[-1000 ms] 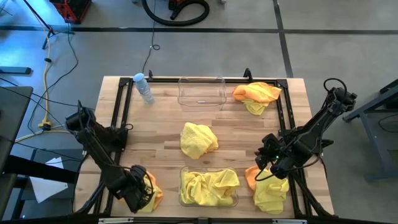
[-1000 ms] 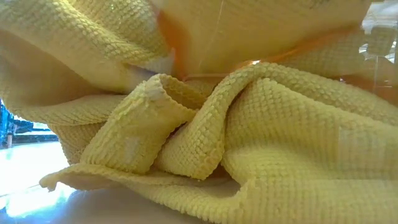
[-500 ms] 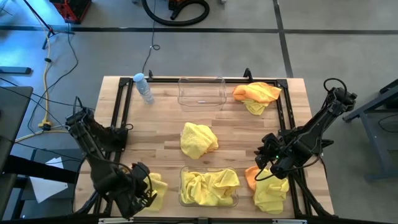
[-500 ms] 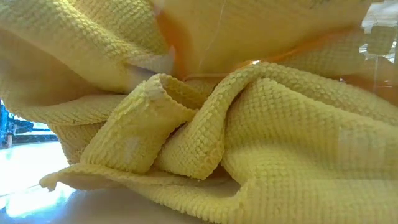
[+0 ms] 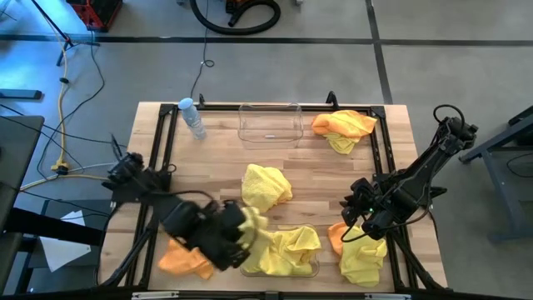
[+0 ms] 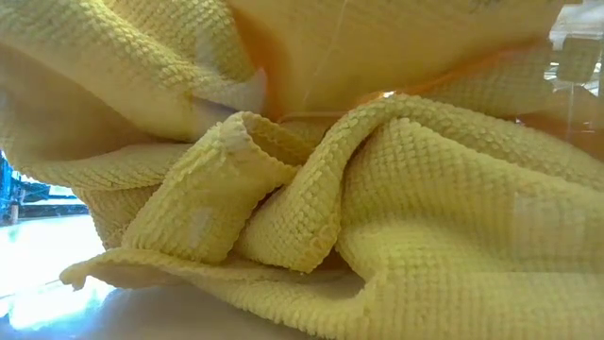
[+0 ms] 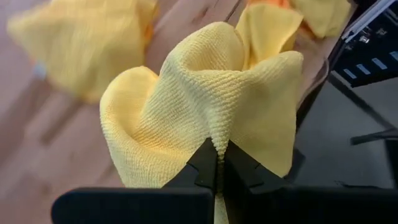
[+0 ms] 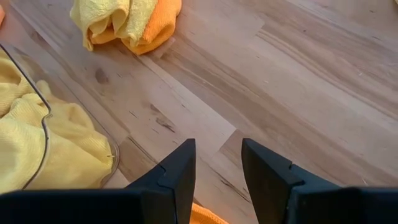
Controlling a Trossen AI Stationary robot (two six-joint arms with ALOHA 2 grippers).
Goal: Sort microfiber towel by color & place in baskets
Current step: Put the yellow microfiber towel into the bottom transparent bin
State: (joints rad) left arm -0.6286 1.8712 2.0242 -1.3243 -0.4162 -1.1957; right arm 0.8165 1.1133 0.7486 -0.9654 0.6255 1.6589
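Observation:
My left gripper (image 5: 236, 239) is shut on a yellow towel (image 5: 254, 223) at the left rim of the near clear basket (image 5: 316, 268), which holds several yellow towels (image 5: 287, 248). An orange towel (image 5: 183, 259) lies flat at the near left. The far basket (image 5: 270, 125) has no towels in it. A yellow towel (image 5: 266, 185) lies mid-table. My right gripper (image 5: 364, 223) hovers open above an orange-and-yellow pile (image 5: 360, 252) at the near right. The low view is filled by yellow towel (image 6: 377, 189). My left gripper pinches a raised fold (image 7: 217, 144) of the yellow towel between its two shut fingers. The cloth bunches up and billows out beyond the fingertips (image 7: 205, 163), slack. In the high view the towel is lifted off the table beside the near basket.
A small water bottle (image 5: 193, 118) stands at the far left. An orange-and-yellow pile (image 5: 343, 127) lies at the far right. A black frame (image 5: 166, 142) runs along the table's edges. Bare wood (image 8: 280, 81) lies ahead of my right gripper (image 8: 216, 167).
My left gripper has risen from the near left corner with the yellow towel and swung right toward the near basket. The yellow towel has come up off the orange towel, which has stayed on the table and now lies uncovered.

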